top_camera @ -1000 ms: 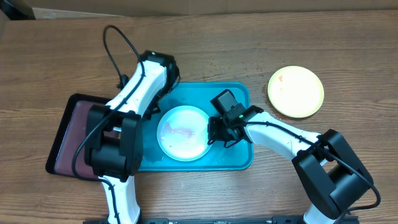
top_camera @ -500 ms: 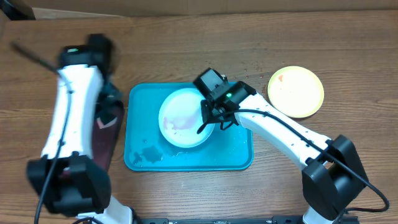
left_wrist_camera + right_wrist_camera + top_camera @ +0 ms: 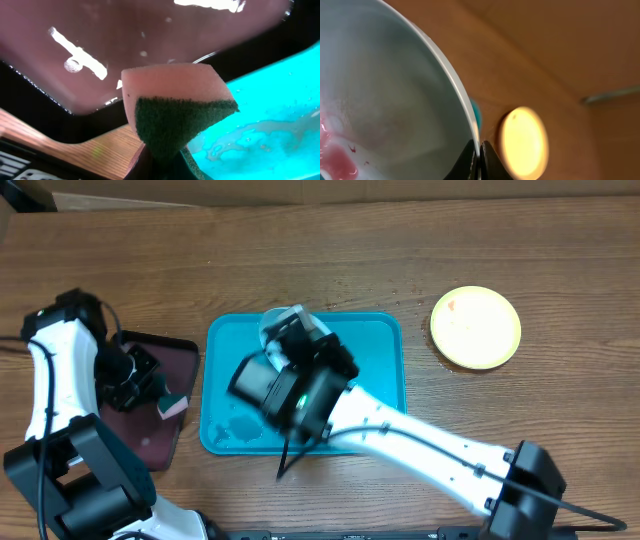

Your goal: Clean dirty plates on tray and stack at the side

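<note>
My right gripper [image 3: 480, 156] is shut on the rim of the white plate with a pale teal rim [image 3: 385, 95], which has a pink smear on its face. In the overhead view the right gripper [image 3: 303, 340] holds this plate [image 3: 280, 320] tilted, high above the far part of the turquoise tray [image 3: 375, 405]. The yellow-green plate [image 3: 476, 327] lies on the table to the right and also shows in the right wrist view [image 3: 522, 142]. My left gripper [image 3: 160, 402] is shut on a pink-and-green sponge [image 3: 175, 107] between the two trays. A third plate is out of view.
A dark maroon tray [image 3: 150, 380] with a black rim lies left of the turquoise tray, wet in the left wrist view [image 3: 150, 40]. Water patches lie on the turquoise tray floor [image 3: 270, 125]. The raised right arm [image 3: 400, 440] crosses over the tray's right half.
The right gripper has lifted the plate off the turquoise tray and tilted it up toward the camera. The left arm has swung left with the sponge to the maroon tray's edge.
</note>
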Action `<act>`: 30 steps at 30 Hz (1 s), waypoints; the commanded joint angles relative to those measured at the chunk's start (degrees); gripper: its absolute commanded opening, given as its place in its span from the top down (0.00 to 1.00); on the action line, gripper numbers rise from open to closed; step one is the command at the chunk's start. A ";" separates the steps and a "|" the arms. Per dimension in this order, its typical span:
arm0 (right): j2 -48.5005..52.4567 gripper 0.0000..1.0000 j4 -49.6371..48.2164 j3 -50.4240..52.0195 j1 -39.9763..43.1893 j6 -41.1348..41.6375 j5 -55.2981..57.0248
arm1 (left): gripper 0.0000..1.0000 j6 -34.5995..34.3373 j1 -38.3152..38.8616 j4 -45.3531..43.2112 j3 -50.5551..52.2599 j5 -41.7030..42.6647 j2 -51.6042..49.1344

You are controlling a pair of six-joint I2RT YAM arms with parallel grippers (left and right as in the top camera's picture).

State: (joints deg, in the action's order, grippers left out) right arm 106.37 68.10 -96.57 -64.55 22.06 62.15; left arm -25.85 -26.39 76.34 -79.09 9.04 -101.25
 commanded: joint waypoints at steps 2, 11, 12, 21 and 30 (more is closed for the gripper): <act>-0.28 0.96 -0.48 -1.81 -4.94 -1.57 16.33 | 0.96 1.88 -3.04 -0.44 0.76 3.89 0.42; -0.28 0.96 -1.75 -1.79 -2.40 4.81 2.47 | 0.96 7.45 -3.48 -0.52 0.76 10.08 0.42; -0.28 0.96 -2.03 -1.79 -0.90 6.56 -1.90 | 0.96 9.40 -3.48 -0.57 0.76 12.13 0.42; -0.04 0.96 -3.98 1.38 22.51 20.83 -49.29 | 0.96 28.06 -1.27 1.44 0.76 30.88 0.42; 0.07 0.96 -16.20 18.64 32.50 21.00 -60.83 | 0.96 29.73 10.36 0.68 0.76 31.06 0.42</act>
State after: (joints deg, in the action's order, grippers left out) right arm 106.43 55.72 -83.40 -31.79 41.82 8.60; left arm 1.28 -20.27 77.84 -78.65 37.54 -101.25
